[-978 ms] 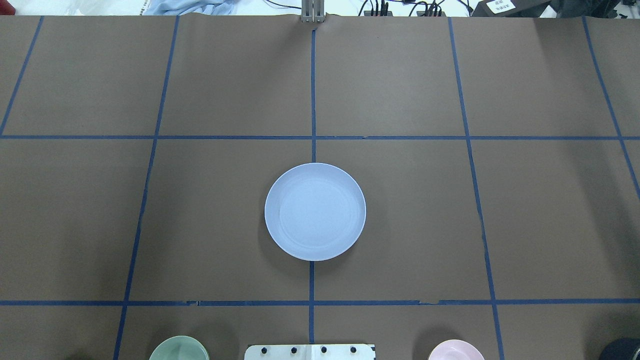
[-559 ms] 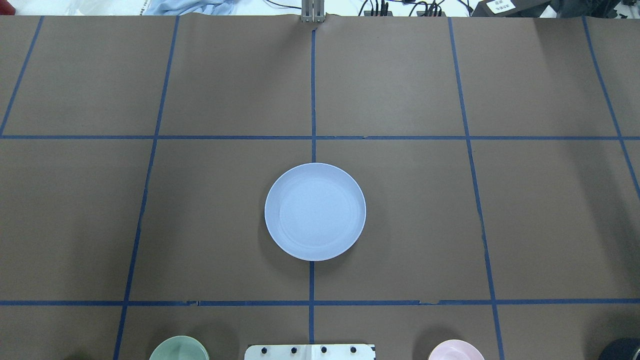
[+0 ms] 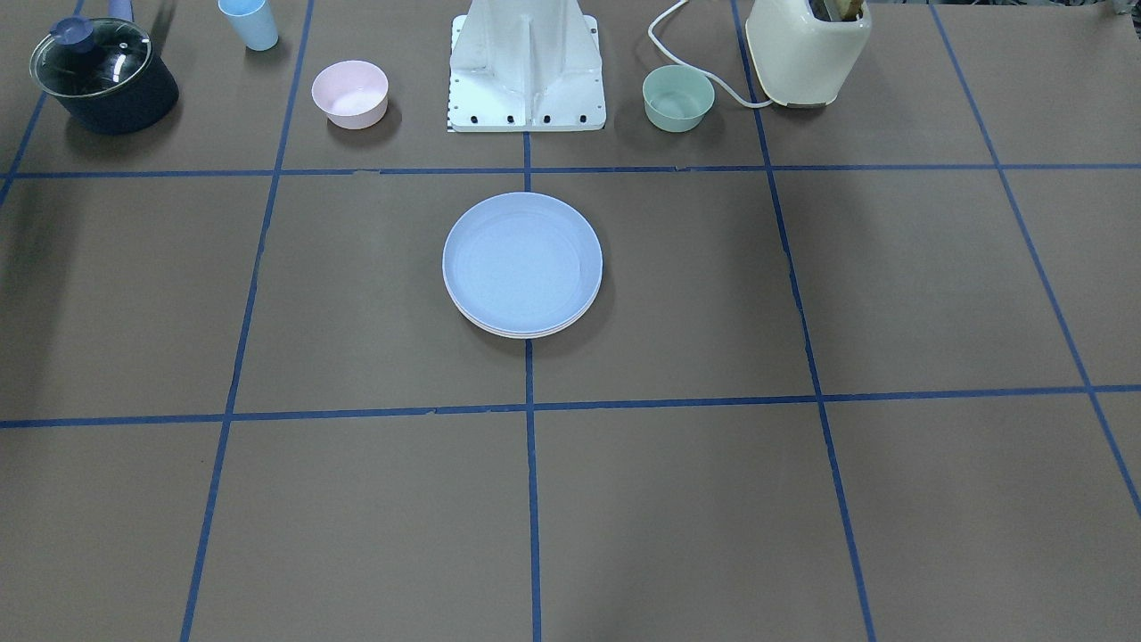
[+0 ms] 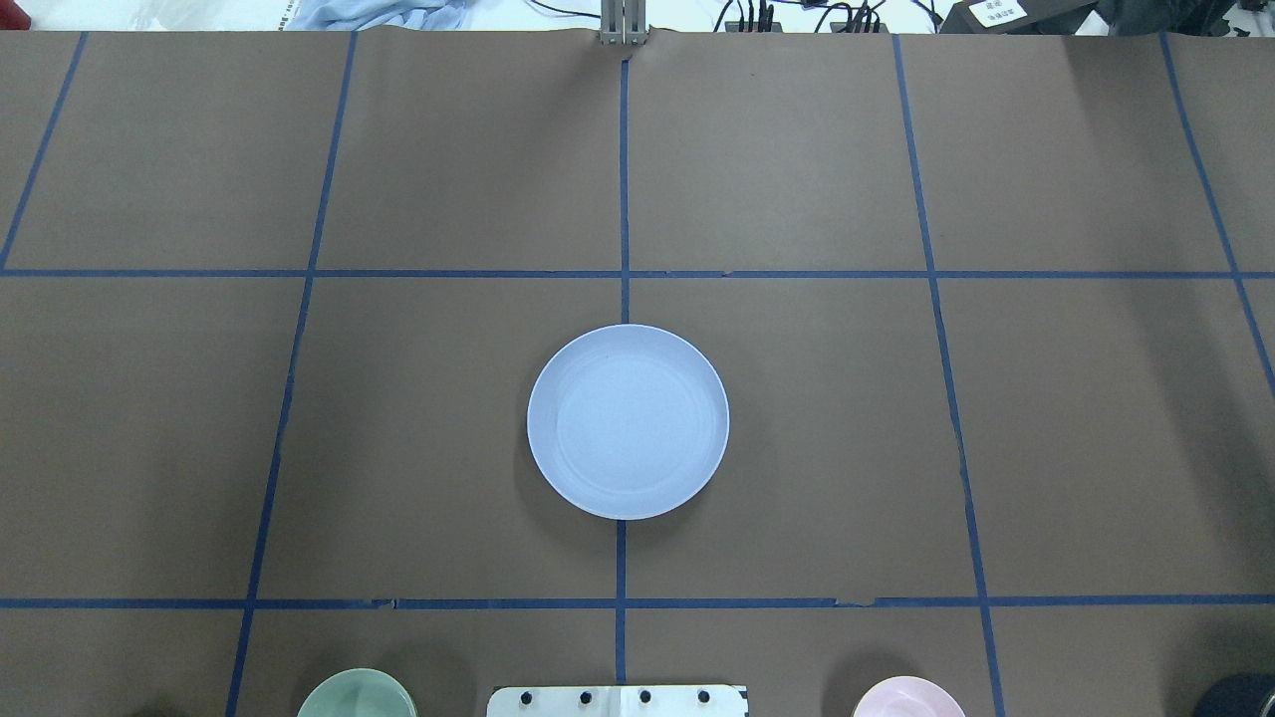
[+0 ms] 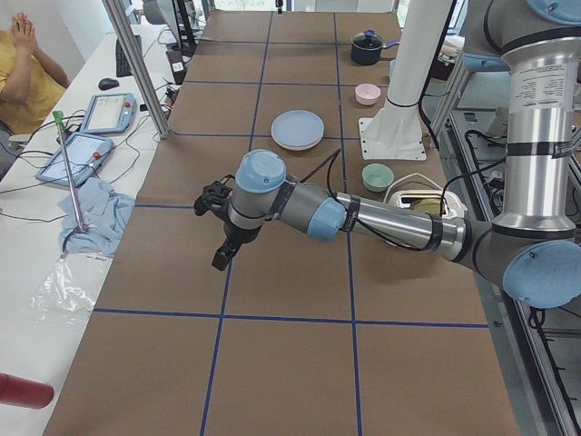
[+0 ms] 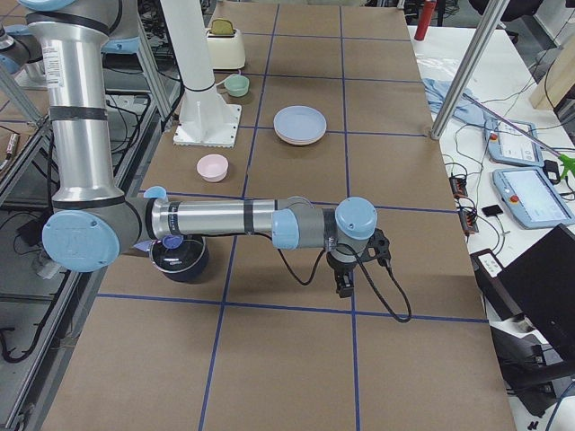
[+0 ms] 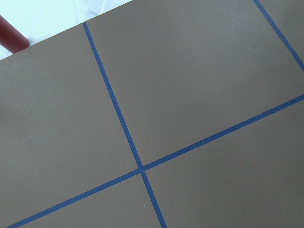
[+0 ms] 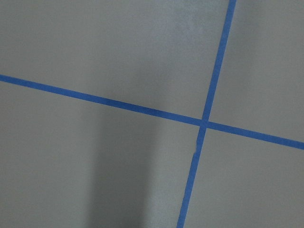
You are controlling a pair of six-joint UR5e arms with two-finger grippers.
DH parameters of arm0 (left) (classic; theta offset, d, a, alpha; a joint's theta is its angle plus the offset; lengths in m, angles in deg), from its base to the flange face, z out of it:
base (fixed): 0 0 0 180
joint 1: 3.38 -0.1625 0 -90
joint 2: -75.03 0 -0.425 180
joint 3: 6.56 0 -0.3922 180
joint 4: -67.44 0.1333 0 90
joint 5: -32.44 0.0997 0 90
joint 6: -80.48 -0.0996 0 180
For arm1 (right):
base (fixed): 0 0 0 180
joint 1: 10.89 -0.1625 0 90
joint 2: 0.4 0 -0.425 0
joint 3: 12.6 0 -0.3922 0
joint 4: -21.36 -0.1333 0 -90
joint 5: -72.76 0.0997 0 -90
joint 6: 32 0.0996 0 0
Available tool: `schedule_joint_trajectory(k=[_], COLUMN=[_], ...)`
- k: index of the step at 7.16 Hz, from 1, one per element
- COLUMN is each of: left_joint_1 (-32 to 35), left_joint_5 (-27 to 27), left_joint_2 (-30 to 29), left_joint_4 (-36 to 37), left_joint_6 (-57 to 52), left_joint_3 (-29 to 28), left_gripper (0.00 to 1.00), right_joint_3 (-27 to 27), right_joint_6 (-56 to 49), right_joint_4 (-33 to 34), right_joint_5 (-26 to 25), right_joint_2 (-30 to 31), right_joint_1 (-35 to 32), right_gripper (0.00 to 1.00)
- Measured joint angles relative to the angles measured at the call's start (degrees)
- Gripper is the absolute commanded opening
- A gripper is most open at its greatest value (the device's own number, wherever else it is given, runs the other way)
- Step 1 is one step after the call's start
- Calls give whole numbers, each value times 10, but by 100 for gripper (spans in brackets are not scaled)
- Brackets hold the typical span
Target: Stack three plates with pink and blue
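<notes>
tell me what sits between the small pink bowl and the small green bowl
The robot's white metal pedestal base stands between the pink bowl and green bowl, touching neither; the front-facing view shows it.

Almost nothing differs in the overhead view. On the light blue plate (image 4: 628,421) at the centre of the frame, the faint inner ring seen a second ago is still visible, and the surface looks the same. Its place and outline show no shift.
</notes>
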Motion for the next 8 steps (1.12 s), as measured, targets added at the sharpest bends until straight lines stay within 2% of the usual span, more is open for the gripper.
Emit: schedule_joint_trajectory(k=[8], left_joint_1=[0], left_joint_5=[0], left_joint_2=[-1], left_joint_4=[-11], left_joint_6=[2], left_joint_3=[1], left_gripper=[99], right_joint_3=[23], right_joint_6=[0], right_joint_4=[0], right_joint_5=[0], right_joint_2=[-17], right_joint_1=[2], right_gripper=[100])
